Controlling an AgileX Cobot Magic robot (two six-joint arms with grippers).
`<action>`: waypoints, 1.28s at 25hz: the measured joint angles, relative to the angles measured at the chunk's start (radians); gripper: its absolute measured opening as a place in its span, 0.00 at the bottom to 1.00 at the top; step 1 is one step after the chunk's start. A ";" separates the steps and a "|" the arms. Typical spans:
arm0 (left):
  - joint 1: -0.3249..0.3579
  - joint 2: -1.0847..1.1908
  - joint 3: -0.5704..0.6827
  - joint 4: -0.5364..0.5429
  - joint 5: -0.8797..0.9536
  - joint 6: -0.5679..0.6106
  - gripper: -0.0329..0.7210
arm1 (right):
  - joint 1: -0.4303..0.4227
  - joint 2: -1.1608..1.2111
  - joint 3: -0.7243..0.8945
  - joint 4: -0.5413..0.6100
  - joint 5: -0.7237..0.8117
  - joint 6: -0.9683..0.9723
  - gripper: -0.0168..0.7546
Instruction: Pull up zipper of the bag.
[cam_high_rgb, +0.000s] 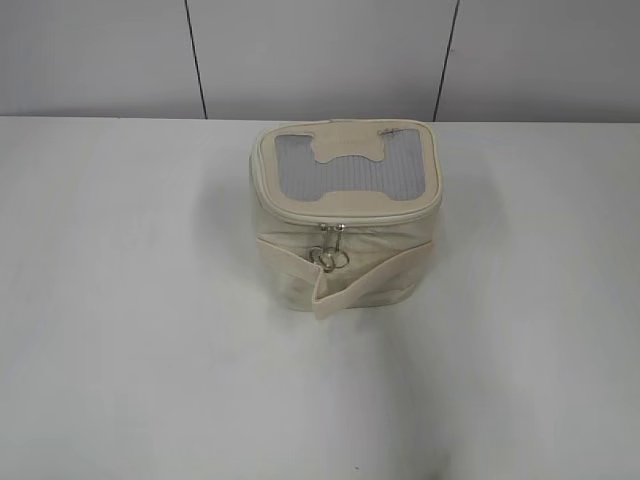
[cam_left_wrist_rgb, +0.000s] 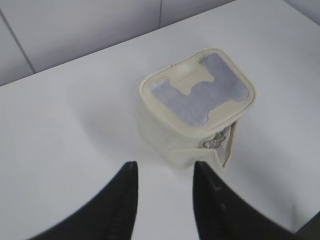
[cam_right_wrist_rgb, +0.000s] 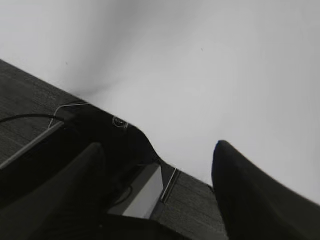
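The cream bag (cam_high_rgb: 345, 215) stands upright on the white table (cam_high_rgb: 120, 300), its top with grey ribbed panels facing up. The thin zipper (cam_high_rgb: 340, 214) runs round the top rim, and silver ring pulls (cam_high_rgb: 330, 257) hang at the front above the wide strap (cam_high_rgb: 375, 278). In the left wrist view the bag (cam_left_wrist_rgb: 195, 107) lies ahead of my left gripper (cam_left_wrist_rgb: 165, 167), which is open, empty and short of it; the pulls (cam_left_wrist_rgb: 216, 142) show at its right corner. My right gripper (cam_right_wrist_rgb: 157, 147) is open and empty over the table's edge, with the bag out of its view. Neither gripper shows in the exterior view.
A grey panelled wall (cam_high_rgb: 320, 55) stands behind the table. In the right wrist view a dark robot base (cam_right_wrist_rgb: 100, 135) and grey floor (cam_right_wrist_rgb: 25, 110) lie beyond the table edge.
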 joint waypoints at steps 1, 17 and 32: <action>0.000 -0.093 0.060 0.028 0.008 -0.010 0.45 | 0.000 -0.070 0.023 -0.013 0.011 0.018 0.70; 0.009 -1.012 0.593 0.184 0.186 -0.203 0.64 | 0.000 -0.752 0.159 -0.066 -0.003 0.059 0.74; 0.009 -1.012 0.597 0.160 0.185 -0.160 0.58 | 0.000 -0.837 0.163 -0.142 -0.006 0.075 0.69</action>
